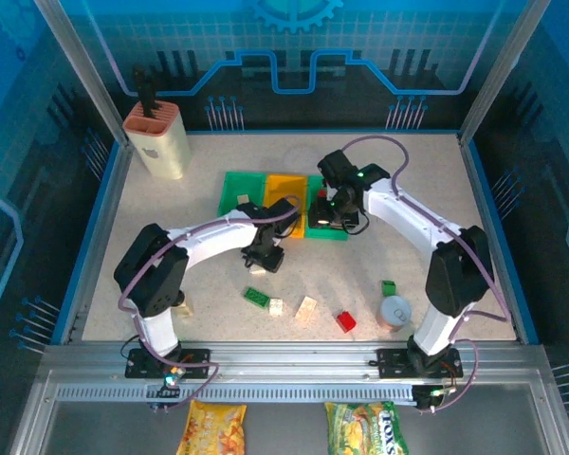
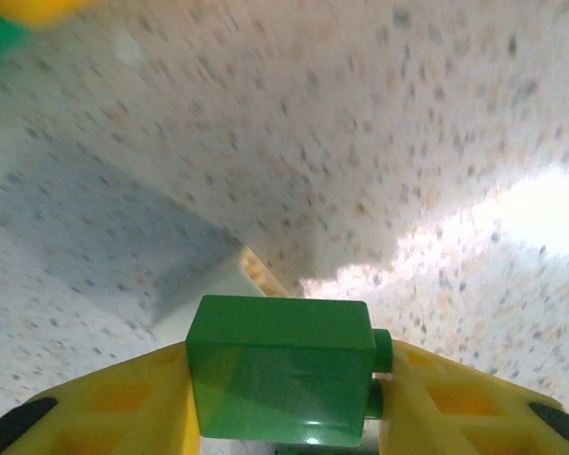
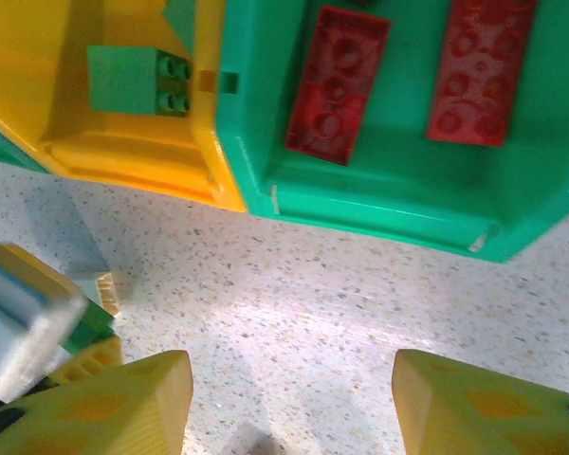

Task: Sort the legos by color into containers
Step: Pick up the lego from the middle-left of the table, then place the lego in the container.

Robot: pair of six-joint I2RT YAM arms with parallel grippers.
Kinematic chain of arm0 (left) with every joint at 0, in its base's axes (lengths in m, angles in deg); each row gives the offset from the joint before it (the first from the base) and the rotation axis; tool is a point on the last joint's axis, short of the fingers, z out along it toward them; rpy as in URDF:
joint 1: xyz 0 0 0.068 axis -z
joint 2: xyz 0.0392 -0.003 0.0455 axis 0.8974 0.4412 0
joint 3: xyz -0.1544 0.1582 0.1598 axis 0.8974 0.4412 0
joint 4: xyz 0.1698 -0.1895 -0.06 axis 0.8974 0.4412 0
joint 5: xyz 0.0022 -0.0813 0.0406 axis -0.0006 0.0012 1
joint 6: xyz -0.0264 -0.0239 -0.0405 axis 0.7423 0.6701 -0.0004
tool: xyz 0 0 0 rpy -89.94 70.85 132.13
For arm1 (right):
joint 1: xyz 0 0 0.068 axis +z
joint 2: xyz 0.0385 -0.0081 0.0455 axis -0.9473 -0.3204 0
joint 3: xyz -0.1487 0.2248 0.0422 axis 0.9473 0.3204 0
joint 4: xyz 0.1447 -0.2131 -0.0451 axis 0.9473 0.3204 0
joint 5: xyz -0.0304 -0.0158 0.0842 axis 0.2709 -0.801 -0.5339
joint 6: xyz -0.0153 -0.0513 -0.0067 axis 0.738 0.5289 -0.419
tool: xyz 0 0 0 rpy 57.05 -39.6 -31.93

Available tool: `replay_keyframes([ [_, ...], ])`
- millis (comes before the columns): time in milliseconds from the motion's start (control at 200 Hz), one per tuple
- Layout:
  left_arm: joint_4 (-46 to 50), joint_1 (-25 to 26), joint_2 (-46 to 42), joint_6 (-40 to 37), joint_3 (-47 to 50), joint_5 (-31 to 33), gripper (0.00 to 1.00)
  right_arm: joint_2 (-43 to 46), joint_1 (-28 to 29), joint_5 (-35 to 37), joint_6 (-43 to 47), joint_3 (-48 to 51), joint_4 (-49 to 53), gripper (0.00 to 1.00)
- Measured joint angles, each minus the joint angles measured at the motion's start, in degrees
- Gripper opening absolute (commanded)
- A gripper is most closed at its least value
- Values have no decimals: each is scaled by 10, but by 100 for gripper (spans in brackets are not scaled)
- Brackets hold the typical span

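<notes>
Left fingers [image 2: 104,408] clamp a green lego [image 2: 280,379] over the desk [image 2: 360,142], just in front of the containers [image 1: 284,190]. Right fingers [image 3: 493,403] stand wide apart and empty, above the desk before the right green bin [image 3: 398,190]. That bin holds three red legos [image 3: 338,83]. The yellow bin [image 3: 123,142] holds another green brick [image 3: 137,81].

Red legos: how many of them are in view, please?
4 red legos: three in the right green bin, a fourth on the table; more may be hidden.

Barely legible print
On the green snack bag [image 1: 368,428]: roughly "TOYS", too small to confirm; yellow bag [image 1: 212,427] unreadable.
</notes>
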Motion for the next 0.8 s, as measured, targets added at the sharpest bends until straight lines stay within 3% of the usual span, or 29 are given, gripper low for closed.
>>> replay_keyframes([
  [335, -1, -39, 20, 24, -119, -2, 45, 66, -44, 12, 9, 57, 6, 59],
  [800, 4, -90, 152, 24, -311, -15, 46, 124, -87, 19, 17, 105, 16, 59],
])
